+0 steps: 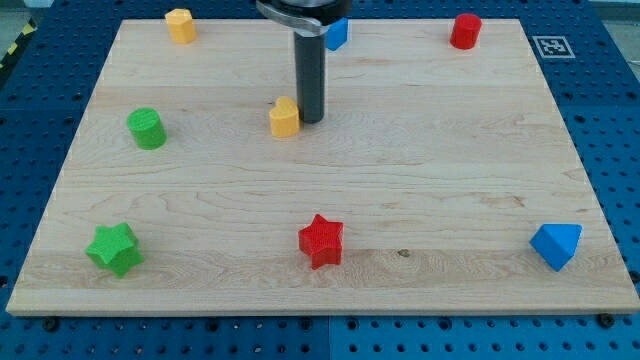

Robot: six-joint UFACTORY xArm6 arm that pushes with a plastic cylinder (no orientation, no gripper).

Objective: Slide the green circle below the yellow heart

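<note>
Camera view: pale wood-grain tabletop (400, 180) carrying small matte blocks. My tip (310, 121) rests just at 3 o'clock of the yellow heart (285, 117); the arm has no pincer, only a rod. Green circle (147, 128), a short cylinder, lies well apart at 9 o'clock of the heart. Red star (321, 240) sits at 6 o'clock.

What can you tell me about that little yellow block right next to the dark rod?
The yellow heart is a small chunky block, bright yellow with a matte, plastic-like look, its lobed top facing up. It sits flat on the wooden board, in the upper middle part, left of centre. My tip stands right against its right side, touching or nearly so. Nothing else is near it; the green circle lies well off to the view's left.
</note>
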